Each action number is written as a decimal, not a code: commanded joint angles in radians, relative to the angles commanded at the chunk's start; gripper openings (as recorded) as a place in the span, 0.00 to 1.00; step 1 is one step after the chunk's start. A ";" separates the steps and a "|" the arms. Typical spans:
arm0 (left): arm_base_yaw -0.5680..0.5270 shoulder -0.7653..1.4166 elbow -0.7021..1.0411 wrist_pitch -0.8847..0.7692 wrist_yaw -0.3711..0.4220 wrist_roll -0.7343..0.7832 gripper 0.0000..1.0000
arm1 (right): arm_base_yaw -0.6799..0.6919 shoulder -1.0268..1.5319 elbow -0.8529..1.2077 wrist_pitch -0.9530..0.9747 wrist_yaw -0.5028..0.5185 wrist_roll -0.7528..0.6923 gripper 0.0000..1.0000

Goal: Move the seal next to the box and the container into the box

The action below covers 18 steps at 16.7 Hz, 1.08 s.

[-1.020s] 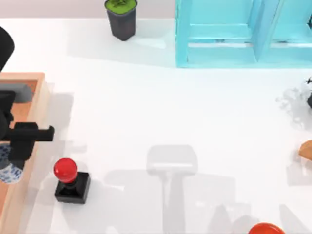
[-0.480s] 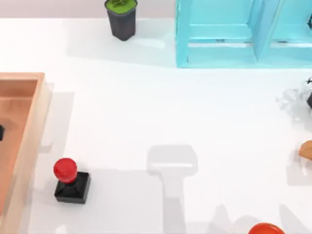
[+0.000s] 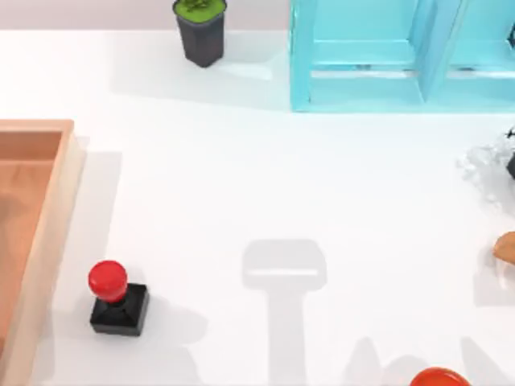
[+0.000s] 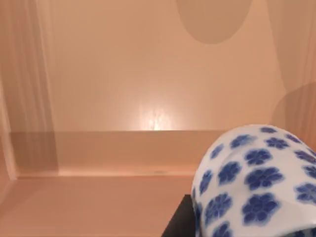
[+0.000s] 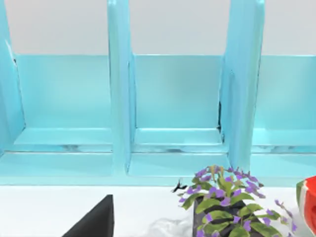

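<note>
- Currently, from above, the box [image 3: 48, 233] lies at the table's left edge, about nine o'clock: a shallow light-wood tray with a raised rim and orange-brown floor.
- Through my left wrist camera I look onto that floor, with the container [image 4: 256, 182], a white cup with blue flowers, close to the lens and a black finger [image 4: 180, 219] just beside it. I cannot tell whether the left gripper has hold of the cup or how wide it stands.
- Next, the seal [image 3: 117, 296] stands upright on the white table [image 3: 265, 185] at roughly eight o'clock, just beside the box's right rim without touching it, its red ball knob above the black square base.
- At eleven o'clock a dark grey pot with a green top [image 3: 199, 29] stands near the back edge.
- From twelve to two o'clock runs the turquoise shelf unit [image 3: 386, 56].
- My right wrist camera faces that shelf's open compartments, with a purple-flowered plant [image 5: 232, 207] in front. A black finger tip [image 5: 96, 219] shows; I cannot tell the right gripper's opening.
- At five o'clock sits a red-orange round object [image 3: 438, 377], cut by the table's near edge.
</note>
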 joint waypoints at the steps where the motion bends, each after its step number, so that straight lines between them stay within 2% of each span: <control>1: 0.010 -0.004 -0.004 0.004 -0.001 0.010 0.00 | 0.000 0.000 0.000 0.000 0.000 0.000 1.00; 8: 0.007 0.001 -0.012 0.017 -0.003 0.010 0.00 | 0.000 0.000 0.000 0.000 0.000 0.000 1.00; 18: 0.016 0.064 -0.210 0.278 -0.001 0.017 0.00 | 0.000 0.000 0.000 0.000 0.000 0.000 1.00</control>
